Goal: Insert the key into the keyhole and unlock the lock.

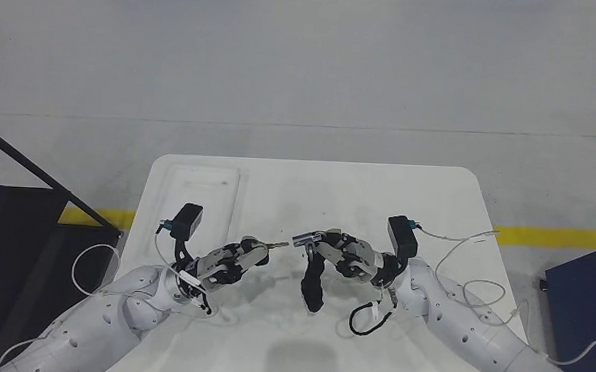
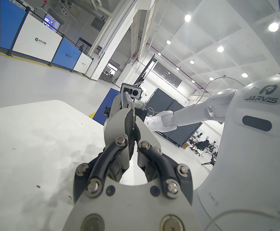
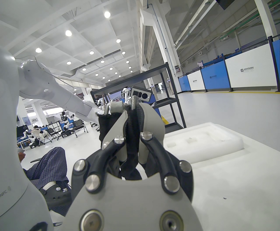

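Counts: 1 key, 1 lock, 2 grippers, 1 foam tray, 1 table.

Left gripper [image 1: 250, 252]: jaws closed tight on the key [image 2: 133, 117], no gap between the pads. The key is a thin, flat piece of metal, held edge-on, w/ its blade sticking out past the fingertips toward the lock.

Right gripper [image 1: 320, 245]: jaws clamped on the lock [image 3: 116, 107], w/ black fabric pinched in alongside it. The lock is small, w/ a shiny silver body and a curved wire shackle on one side. Seen from the left wrist, its round cylinder end w/ the slot faces the key. A black fabric strap [image 1: 314, 285] hangs limp below the right gripper, clear of the table.

Both grippers are up off the table [image 1: 427, 202], near its middle, tips facing each other. The key tip is right at the slot face; can't tell whether it's touching or just short. The top view suggests a hair of gap.

Gripper fingers are pale grey metal plates on black curved links, w/ round silver bolts.

The foam tray [image 3: 203, 140] is a white rectangular block w/ soft edges and shallow square recesses. It lies on the far left part of the table, well apart from the grippers. The table is white, matte, w/ rounded corners.
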